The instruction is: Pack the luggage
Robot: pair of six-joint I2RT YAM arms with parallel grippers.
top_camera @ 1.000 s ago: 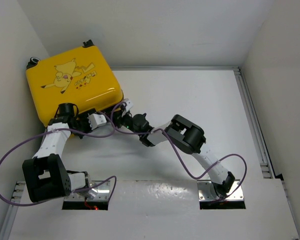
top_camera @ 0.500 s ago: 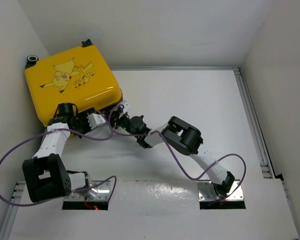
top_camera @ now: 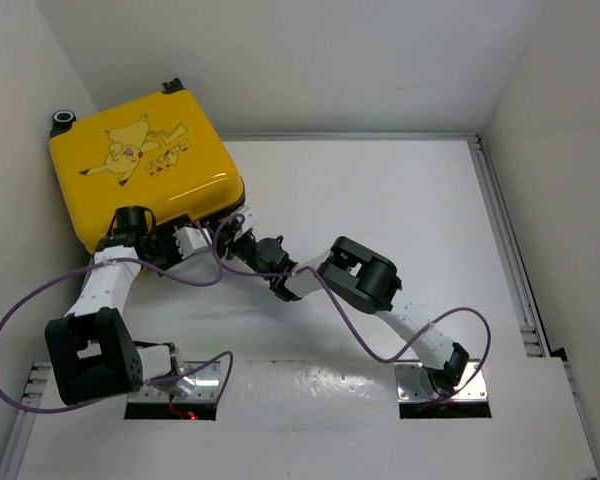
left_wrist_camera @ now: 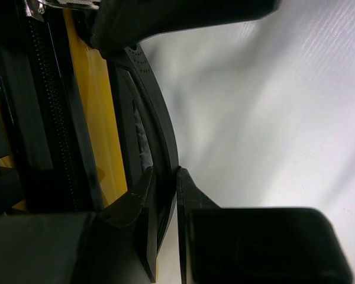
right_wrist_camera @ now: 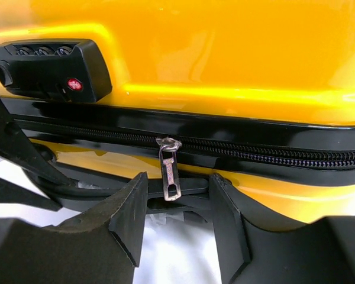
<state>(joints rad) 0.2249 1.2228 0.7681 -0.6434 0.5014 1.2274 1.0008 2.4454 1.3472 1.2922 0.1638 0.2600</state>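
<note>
Shut luggage [top_camera: 145,165] at upper left. Left hand [left_wrist_camera: 164,195] clamped on black handle [left_wrist_camera: 160,118], likely to steady it. Right hand [right_wrist_camera: 174,195] parted astride zipper pull [right_wrist_camera: 170,174], not pinching.

One luggage [top_camera: 145,165]; two black wheels [top_camera: 62,121]; one zipper pull [right_wrist_camera: 170,168]; one combination lock [right_wrist_camera: 50,68]; one black handle [left_wrist_camera: 160,136]; two arms [top_camera: 105,285]; two claws, left claw [left_wrist_camera: 164,177] and right claw [right_wrist_camera: 177,180]; one surface [top_camera: 380,190].
</note>
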